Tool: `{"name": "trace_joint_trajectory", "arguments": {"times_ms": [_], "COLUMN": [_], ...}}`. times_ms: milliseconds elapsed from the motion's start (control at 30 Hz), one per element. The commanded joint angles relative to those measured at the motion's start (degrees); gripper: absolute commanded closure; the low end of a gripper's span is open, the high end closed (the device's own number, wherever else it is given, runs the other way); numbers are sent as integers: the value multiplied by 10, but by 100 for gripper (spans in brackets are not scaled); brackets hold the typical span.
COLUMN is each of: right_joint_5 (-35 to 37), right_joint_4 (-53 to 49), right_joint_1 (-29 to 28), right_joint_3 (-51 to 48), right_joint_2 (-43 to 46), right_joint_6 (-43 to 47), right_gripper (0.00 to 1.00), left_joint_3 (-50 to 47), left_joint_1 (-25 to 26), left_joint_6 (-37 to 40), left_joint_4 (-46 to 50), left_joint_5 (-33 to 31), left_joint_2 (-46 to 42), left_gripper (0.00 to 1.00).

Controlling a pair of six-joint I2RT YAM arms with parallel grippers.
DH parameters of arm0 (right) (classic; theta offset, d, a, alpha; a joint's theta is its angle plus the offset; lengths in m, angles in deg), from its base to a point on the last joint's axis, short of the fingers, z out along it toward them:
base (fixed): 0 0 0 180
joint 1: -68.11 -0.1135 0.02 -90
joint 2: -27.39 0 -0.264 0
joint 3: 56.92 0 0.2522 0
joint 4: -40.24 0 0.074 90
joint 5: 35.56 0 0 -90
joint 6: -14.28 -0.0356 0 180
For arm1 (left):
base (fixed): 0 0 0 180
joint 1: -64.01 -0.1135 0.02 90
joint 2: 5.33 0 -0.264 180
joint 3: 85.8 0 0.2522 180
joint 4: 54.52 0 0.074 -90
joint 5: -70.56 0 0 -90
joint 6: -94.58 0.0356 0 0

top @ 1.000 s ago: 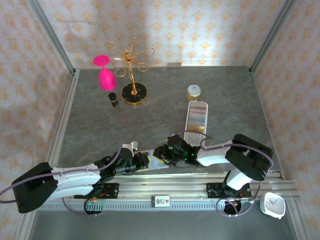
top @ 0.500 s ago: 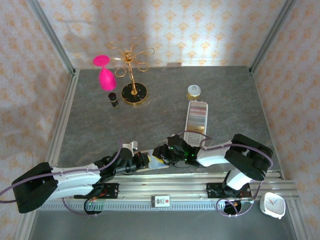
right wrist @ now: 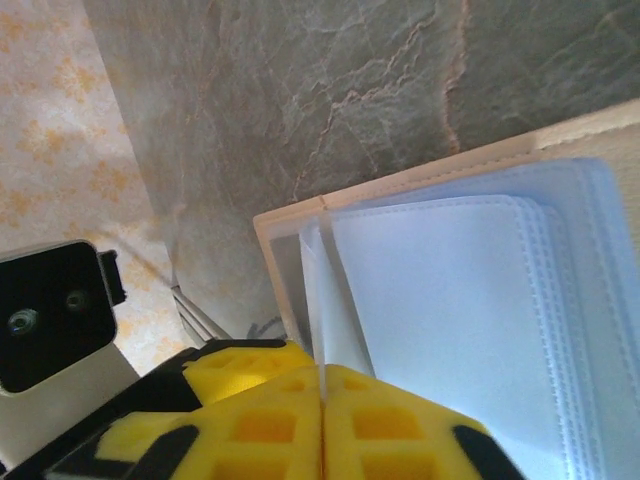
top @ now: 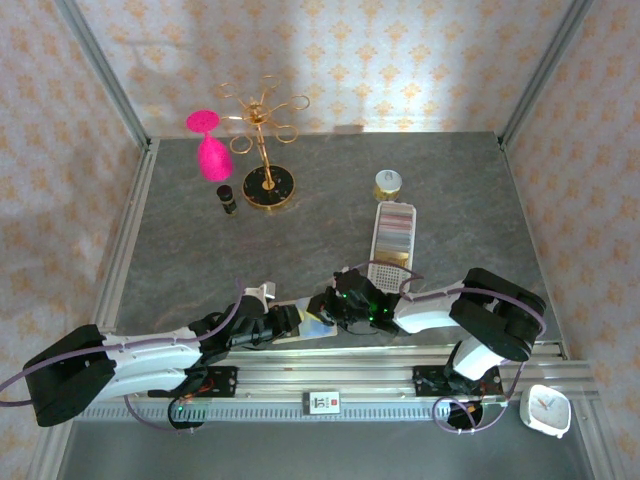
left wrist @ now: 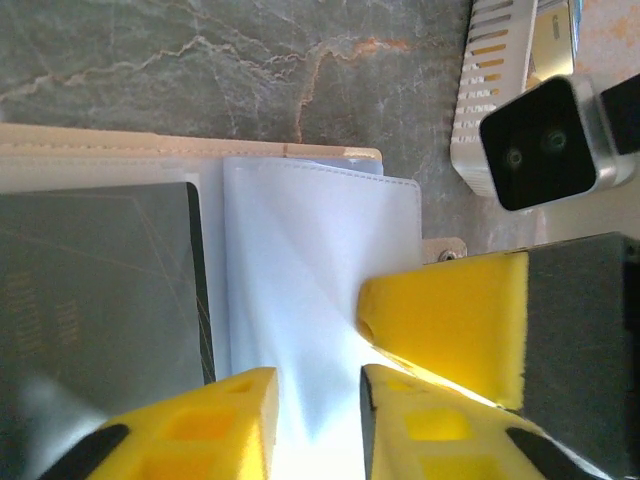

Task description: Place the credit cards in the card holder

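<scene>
Right hand [right wrist: 322,390] pinched tight on card holder [right wrist: 470,270] sleeve edge; left hand [left wrist: 312,405] slightly parted (straddling sleeve), credit card [left wrist: 95,270] alongside.

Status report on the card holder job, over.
Left gripper open, astride a clear sleeve. Right gripper shut on a clear sleeve's edge. Card holder lies open, one dark credit card lying in it. White tray close beside.

Both arms lie low over the near edge of the worktop, the left arm [top: 150,352] stretched toward the middle and the right arm [top: 432,312] folded at its elbow to meet it. The left gripper [left wrist: 315,400] has its jaws parted by a narrow gap. The right gripper [right wrist: 322,395] has its jaws pressed flat together.
</scene>
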Motion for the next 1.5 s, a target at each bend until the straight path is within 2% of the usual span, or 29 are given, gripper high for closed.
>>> {"name": "trace_joint_trajectory", "arguments": {"times_ms": [0, 100, 333, 467, 600, 667, 800, 967, 1133, 1233, 1333, 1400, 1467], "right_joint_5": [29, 33, 13, -8, -29, -42, -47, -13, 32, 37, 58, 41, 53], "right_joint_4": [-44, -46, -37, -15, -33, -15, -3, -68, -180, -257, -339, -397, -465], "right_joint_1": [-4, -4, -3, -6, -15, -16, -13, 14, 88, 156, 189, 190, 190], "right_joint_3": [11, 14, 44, 74, 122, 127, 135, 137, 126, 140, 190, 229, 258], "right_joint_2": [23, 31, 3, -22, -66, -90, -106, -35, 107, 191, 250, 277, 287], "right_joint_6": [17, 19, 28, 33, 46, 27, 30, 95, 231, 368, 579, 781, 959], "right_gripper": [94, 85, 82, 74, 67, 64, 50, 49, 49, 45, 35, 30, 19], "left_joint_3": [-3, 13, 39, 65, 112, 133, 152, 158, 181, 184, 183, 174, 164], "left_joint_1": [-5, -4, -6, -6, -9, -11, -12, -12, -12, -13, -14, -14, -14], "left_joint_6": [-1, 12, 24, -6, -45, -51, -52, -34, -2, 17, 16, 19, 20], "left_joint_4": [2, 58, 203, 336, 485, 527, 557, 526, 501, 485, 477, 449, 429], "left_joint_5": [-3, -24, -98, -177, -281, -306, -316, -287, -281, -262, -242, -213, -191], "left_joint_2": [-19, -56, -162, -214, -264, -276, -268, -233, -199, -179, -163, -159, -156], "left_gripper": [63, 53, 44, 43, 42, 41, 41, 42, 39, 37, 35, 33, 32]}}
